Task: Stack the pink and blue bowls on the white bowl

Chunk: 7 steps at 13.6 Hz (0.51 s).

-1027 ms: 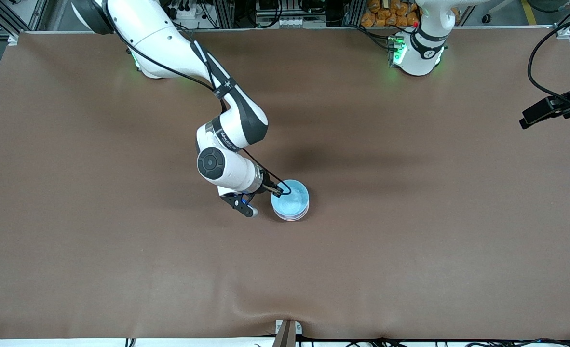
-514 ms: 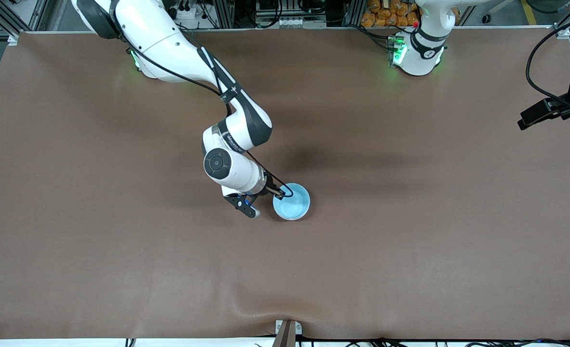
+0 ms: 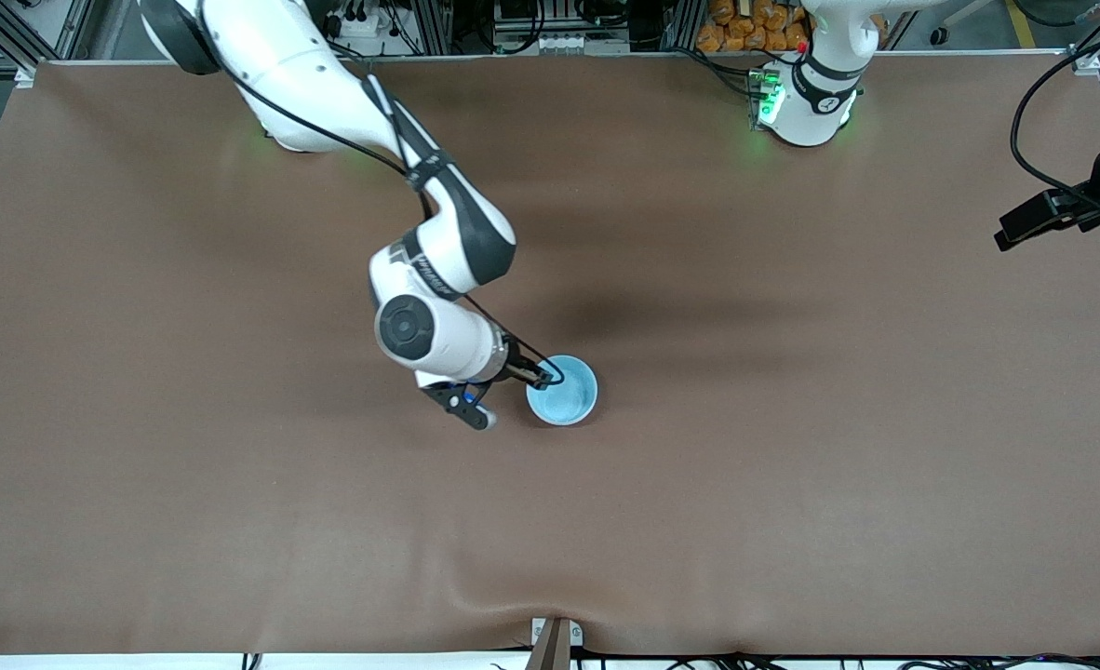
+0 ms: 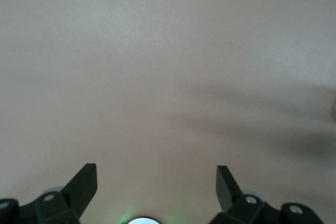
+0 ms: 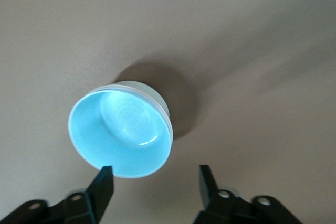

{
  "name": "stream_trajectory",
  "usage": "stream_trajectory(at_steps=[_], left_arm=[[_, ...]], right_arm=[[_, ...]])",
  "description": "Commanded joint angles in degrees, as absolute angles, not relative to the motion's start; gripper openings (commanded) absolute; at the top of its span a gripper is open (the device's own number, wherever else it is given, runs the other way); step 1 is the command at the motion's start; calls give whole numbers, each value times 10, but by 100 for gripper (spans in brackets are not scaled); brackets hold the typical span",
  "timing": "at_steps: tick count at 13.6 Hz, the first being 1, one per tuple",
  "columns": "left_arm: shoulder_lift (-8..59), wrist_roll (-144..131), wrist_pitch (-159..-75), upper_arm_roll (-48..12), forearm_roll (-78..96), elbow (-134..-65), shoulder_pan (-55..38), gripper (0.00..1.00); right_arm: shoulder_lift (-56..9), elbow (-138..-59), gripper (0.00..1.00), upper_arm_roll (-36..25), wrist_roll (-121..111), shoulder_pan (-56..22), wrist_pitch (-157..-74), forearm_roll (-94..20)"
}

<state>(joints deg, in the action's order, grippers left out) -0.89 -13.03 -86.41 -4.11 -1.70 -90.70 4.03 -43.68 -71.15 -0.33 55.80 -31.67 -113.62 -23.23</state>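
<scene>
**Blue bowl seated on the stack, right fingers parted at its rim**

The right gripper point(image 3: 513, 395) is seen over the middle of the brown tabletop point(image 3: 792, 484), reached there by the right arm from its base at the top of the front view. Its fingers point(image 5: 104, 182) are spread apart and nothing is grasped between them; in the right wrist view one finger tip is seen just at the outer rim of the blue bowl point(image 5: 122, 135), the other clear of it over bare tabletop.

The blue bowl point(image 3: 562, 390) is set upright near the middle of the tabletop, just beside the right gripper toward the left arm's end. A pale outer wall point(image 5: 149, 94) is shown around and under its rim in the right wrist view, so that it is nested in another bowl; whether that wall is pink or white cannot be told. No separate pink or white bowl is seen on the tabletop.

The left gripper point(image 4: 156, 182) is held over bare tabletop, where the left arm waits. Its fingers point(image 4: 84, 182) are released, wide apart, with nothing between them.
</scene>
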Motion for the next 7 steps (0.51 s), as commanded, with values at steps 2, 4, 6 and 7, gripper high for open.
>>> stream_trajectory(at_steps=[2, 4, 6, 7], left_arm=[[-11, -119, -863, -40, -12, -908, 39, 100], [-13, -119, -863, -40, -12, -908, 39, 100], [-17, -118, -860, -40, -12, -908, 39, 100], [-18, -118, -852, -40, -12, -907, 39, 100]], right_arm=[[-399, -655, 100, 4, 494, -236, -1028, -194], [-365, -655, 100, 3, 398, -179, -997, -192], [-350, -650, 100, 2, 303, -130, -956, -188], [-334, -647, 100, -1, 257, -107, -933, -179]])
